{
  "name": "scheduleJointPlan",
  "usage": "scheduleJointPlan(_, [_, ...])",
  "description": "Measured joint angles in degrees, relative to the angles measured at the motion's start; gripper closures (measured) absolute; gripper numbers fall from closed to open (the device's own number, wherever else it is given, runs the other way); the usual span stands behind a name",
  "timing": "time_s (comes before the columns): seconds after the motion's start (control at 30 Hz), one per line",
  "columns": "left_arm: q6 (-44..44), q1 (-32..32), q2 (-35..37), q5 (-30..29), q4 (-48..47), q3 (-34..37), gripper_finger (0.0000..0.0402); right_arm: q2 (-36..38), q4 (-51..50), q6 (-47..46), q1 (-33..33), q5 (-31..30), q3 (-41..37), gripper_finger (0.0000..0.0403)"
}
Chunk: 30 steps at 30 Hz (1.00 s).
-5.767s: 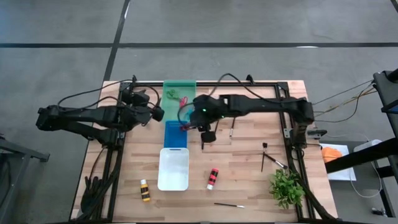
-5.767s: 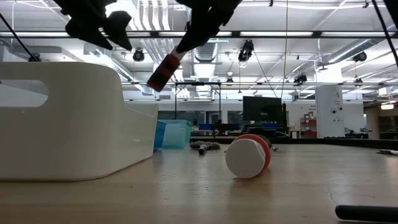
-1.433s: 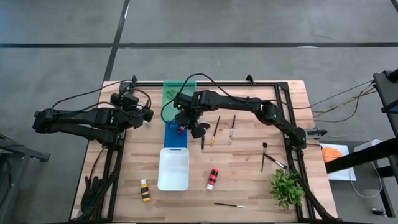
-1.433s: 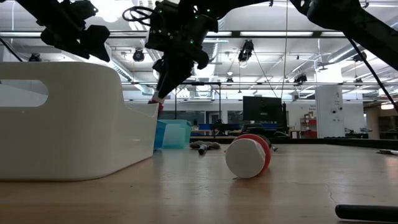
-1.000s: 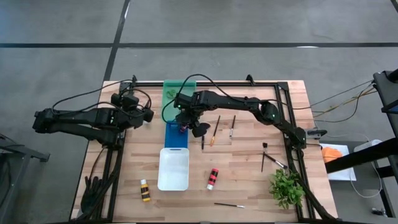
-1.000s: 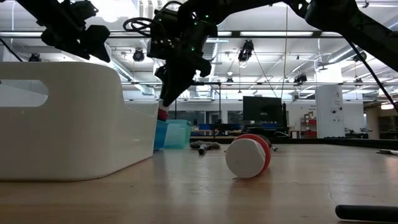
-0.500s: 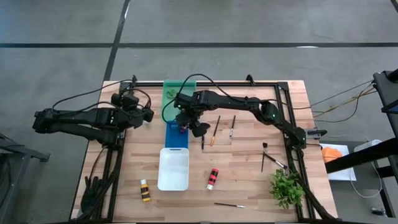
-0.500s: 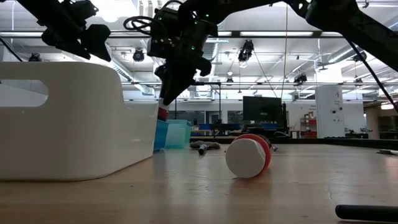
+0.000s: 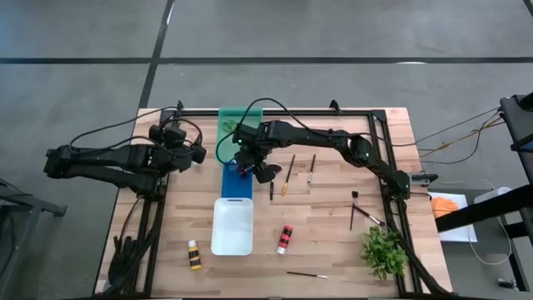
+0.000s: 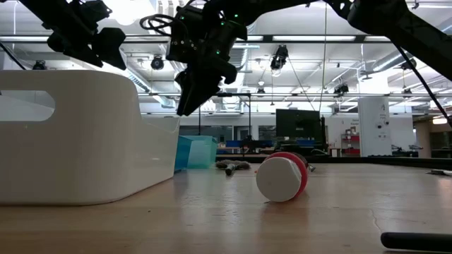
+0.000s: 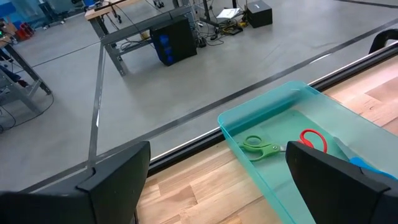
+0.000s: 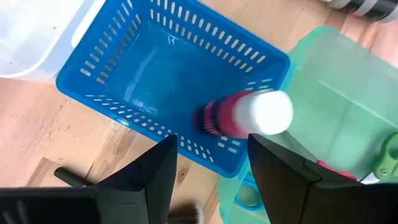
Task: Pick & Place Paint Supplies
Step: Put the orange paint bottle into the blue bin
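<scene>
One pink paint bottle (image 12: 239, 117) stands in the blue basket (image 12: 149, 74) directly below the right hand (image 12: 208, 168), whose fingers are parted, holding nothing; retreat goes straight up.

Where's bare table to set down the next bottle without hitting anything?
Bare wood lies between the white tray and the red bottle, and right of the two brushes toward the frame. It is crowded around the blue tray, where the right pincer hangs open.
</scene>
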<state>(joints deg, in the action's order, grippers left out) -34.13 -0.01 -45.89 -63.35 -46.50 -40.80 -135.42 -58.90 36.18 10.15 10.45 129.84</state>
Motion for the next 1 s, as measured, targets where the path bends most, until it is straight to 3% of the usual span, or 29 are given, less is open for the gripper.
scheduleJointPlan(1.0, [0.2, 0.0, 0.0, 0.5, 0.0, 0.0, 0.0019, 1.9, 0.5, -2.1, 0.0, 0.0, 0.0, 0.0207])
